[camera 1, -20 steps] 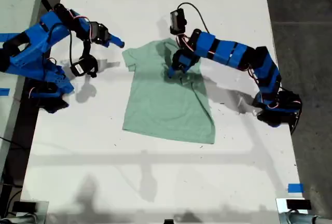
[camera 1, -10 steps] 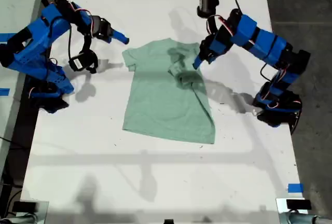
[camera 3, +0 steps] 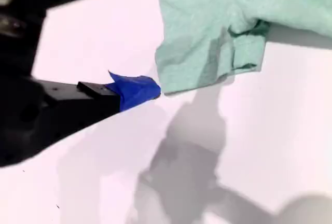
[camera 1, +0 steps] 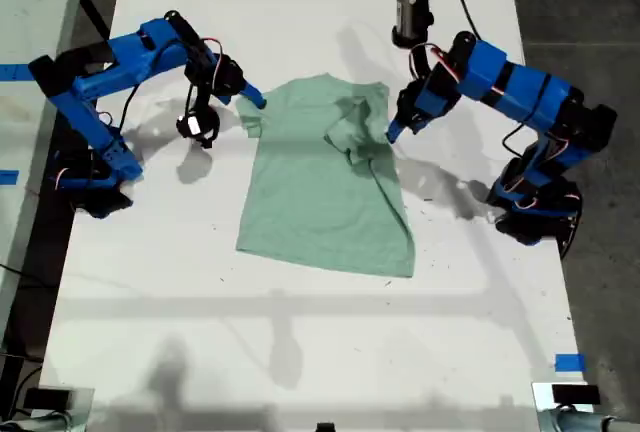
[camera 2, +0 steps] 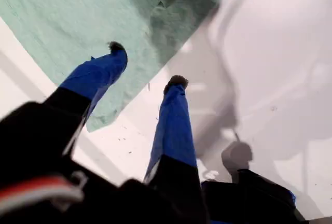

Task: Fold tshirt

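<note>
The pale mint-green tshirt lies flat on the white table, with its sleeve on the exterior view's right folded in over the chest. My first gripper hovers open beside that folded edge. In the first wrist view its two fingers straddle the tshirt's border, holding nothing. My second gripper is at the sleeve on the exterior view's left. It is open, and its spread fingers hover by the sleeve's edge.
Both blue arm bases stand on the table, one at each side of the exterior view. Dark floor runs past the table edge on the exterior view's right. A blue tape mark sits near one of the table's corners.
My first gripper let go of the folded sleeve and drew back toward the exterior view's right. My second gripper swung in and down to the sleeve on the exterior view's left.
</note>
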Tool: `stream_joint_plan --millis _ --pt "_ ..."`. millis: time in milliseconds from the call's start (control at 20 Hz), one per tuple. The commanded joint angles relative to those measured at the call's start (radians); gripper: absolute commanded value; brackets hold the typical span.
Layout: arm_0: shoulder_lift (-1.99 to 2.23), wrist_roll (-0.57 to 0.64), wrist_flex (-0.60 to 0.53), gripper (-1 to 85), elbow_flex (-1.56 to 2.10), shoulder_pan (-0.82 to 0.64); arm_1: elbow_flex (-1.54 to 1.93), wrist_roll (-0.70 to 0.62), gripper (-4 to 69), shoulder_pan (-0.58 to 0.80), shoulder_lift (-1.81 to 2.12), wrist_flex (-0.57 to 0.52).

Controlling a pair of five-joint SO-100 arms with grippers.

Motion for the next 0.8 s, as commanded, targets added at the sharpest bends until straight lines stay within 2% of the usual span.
stream_joint_plan --millis 0,150,300,400,500,550,750 --pt "-0.055 0.011 -0.041 31.6 -0.052 -0.04 0.021 0.011 18.7 -0.011 0.095 -0.04" --pt "-0.178 0.011 -0.029 33.0 -0.141 -0.054 0.081 0.012 18.3 -0.006 0.143 -0.069" --pt "-0.342 0.011 0.055 33.0 -0.307 -0.034 0.153 0.015 18.1 0.0 0.196 -0.106" --pt "-0.465 0.028 0.13 26.4 -0.446 -0.02 0.201 0.02 18.1 0.002 0.232 -0.12" --pt "-0.532 0.055 0.17 4.4 -0.543 -0.014 0.25 0.023 17.9 0.006 0.273 -0.135" --pt "-0.528 0.054 0.166 0.1 -0.543 -0.018 0.276 0.025 17.8 0.012 0.296 -0.144" --pt "-0.413 0.044 0.173 0.1 -0.492 -0.04 0.35 0.023 17.6 0.031 0.362 -0.153"
